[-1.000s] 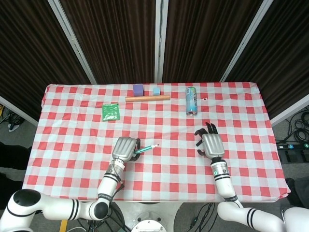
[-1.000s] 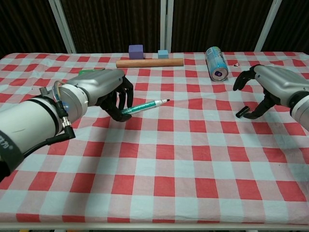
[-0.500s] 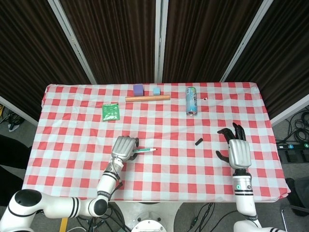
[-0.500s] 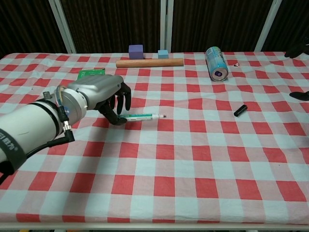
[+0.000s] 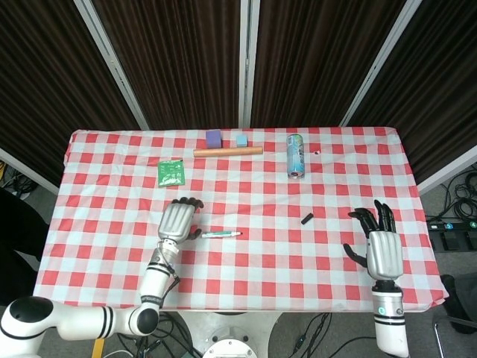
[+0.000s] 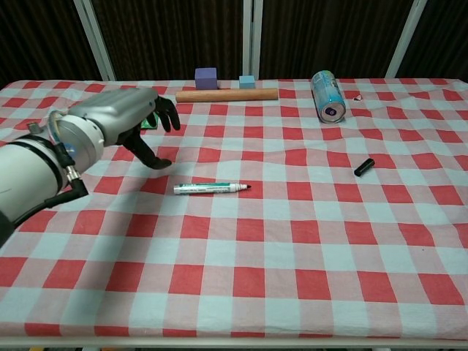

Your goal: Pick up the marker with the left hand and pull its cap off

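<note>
The green-and-white marker point(image 5: 220, 234) point(image 6: 211, 189) lies flat on the checked cloth with its tip bare, pointing right. Its black cap point(image 5: 306, 219) point(image 6: 363, 167) lies apart from it, further right on the table. My left hand point(image 5: 177, 221) point(image 6: 121, 123) hovers just left of the marker with fingers spread and nothing in it. My right hand point(image 5: 381, 250) is open near the table's front right corner, seen in the head view only, holding nothing.
At the back lie a wooden rod point(image 5: 227, 151) point(image 6: 227, 95), a purple block point(image 5: 213, 137), a small blue block point(image 5: 241, 139) and a can on its side point(image 5: 296, 155) point(image 6: 327, 95). A green packet point(image 5: 171, 173) sits back left.
My left hand set the marker down on the cloth, let go and drew back to the left. The right hand dropped the cap and pulled away toward the front right corner.
</note>
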`<state>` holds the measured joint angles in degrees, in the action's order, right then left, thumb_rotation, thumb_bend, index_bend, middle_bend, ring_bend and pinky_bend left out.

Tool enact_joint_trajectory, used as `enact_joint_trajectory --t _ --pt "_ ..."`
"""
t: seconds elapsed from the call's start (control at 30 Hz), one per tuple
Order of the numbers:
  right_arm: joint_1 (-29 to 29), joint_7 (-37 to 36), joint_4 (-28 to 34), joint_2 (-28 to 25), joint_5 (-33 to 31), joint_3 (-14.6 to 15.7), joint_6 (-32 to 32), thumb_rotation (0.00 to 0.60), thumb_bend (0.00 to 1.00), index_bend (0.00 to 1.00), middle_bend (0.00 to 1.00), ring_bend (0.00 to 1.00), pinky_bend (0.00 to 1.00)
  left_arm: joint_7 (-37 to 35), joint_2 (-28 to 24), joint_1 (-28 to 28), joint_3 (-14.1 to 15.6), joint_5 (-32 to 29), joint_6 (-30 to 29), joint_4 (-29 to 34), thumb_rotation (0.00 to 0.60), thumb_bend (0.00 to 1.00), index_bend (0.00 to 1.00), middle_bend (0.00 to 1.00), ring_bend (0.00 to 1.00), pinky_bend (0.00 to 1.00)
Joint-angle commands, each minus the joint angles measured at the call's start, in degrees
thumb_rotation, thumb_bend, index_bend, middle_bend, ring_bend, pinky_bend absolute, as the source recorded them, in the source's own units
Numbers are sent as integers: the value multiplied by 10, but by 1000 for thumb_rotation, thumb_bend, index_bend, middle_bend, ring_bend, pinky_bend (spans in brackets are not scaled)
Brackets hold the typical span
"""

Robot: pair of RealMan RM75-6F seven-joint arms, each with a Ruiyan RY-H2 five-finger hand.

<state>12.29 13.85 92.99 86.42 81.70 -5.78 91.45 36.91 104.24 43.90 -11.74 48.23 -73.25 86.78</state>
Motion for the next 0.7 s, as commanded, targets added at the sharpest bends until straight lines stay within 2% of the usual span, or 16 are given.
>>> enact_joint_trajectory --t 0.03,0.1,0.2,0.4,0.53,0.7 --pt "-14 7 -10 -3 14 21 2 600 26 257 222 0 0 -138 -13 -75 43 184 -141 -60 600 190 279 176 191 278" --pt "-21 4 -15 -5 22 37 -3 600 26 223 196 0 0 -149 -25 -107 59 196 -173 -66 600 178 278 175 170 249" --pt "-37 -6 -21 -10 32 64 -8 600 26 180 156 0 0 -158 -58 -172 93 201 -225 -42 600 161 260 174 147 214" --pt "-77 12 -32 -15 61 106 14 600 29 129 121 0 0 -193 -95 -304 201 243 -301 -33 600 137 231 160 124 184" --pt "-104 35 -39 -5 75 121 35 600 52 123 121 0 0 -213 -96 -359 228 272 -337 -52 600 134 229 156 120 183" --pt "-123 32 -51 9 87 128 42 600 52 123 121 0 0 -213 -120 -382 231 285 -325 -29 600 129 228 157 120 183"
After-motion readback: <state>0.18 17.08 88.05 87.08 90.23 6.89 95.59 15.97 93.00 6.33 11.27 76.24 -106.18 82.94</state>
